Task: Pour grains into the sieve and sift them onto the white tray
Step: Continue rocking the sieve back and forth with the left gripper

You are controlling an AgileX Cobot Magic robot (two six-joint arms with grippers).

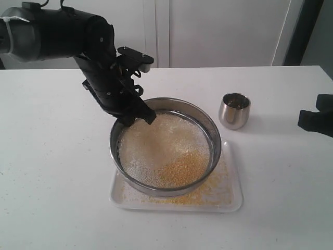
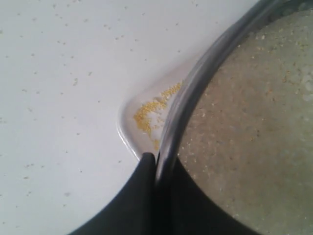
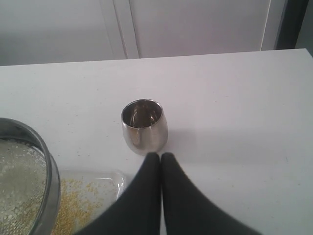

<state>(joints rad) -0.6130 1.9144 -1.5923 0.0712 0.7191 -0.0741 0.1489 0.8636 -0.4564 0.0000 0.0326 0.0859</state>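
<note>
The wide steel sieve (image 1: 165,145) is held up over the white tray (image 1: 233,198), its mesh covered with whitish grains (image 1: 156,140) and a yellow patch toward the front. Fine yellow grains (image 1: 216,185) lie scattered on the tray under and beside it. My left gripper (image 1: 136,116) is shut on the sieve's rim (image 2: 190,98) at its back left, one finger inside and one outside. A tray corner (image 2: 128,128) with yellow grains (image 2: 146,113) shows below the rim. My right gripper (image 3: 161,156) is shut and holds nothing, high above the table and well to the right of the small steel cup (image 3: 144,126), at the right edge of the exterior view.
The small shiny steel cup (image 1: 234,110) stands upright on the white table right of the sieve, behind the tray. A white cabinet wall runs along the back of the table. The sieve (image 3: 29,181) and tray (image 3: 93,196) also show in the right wrist view.
</note>
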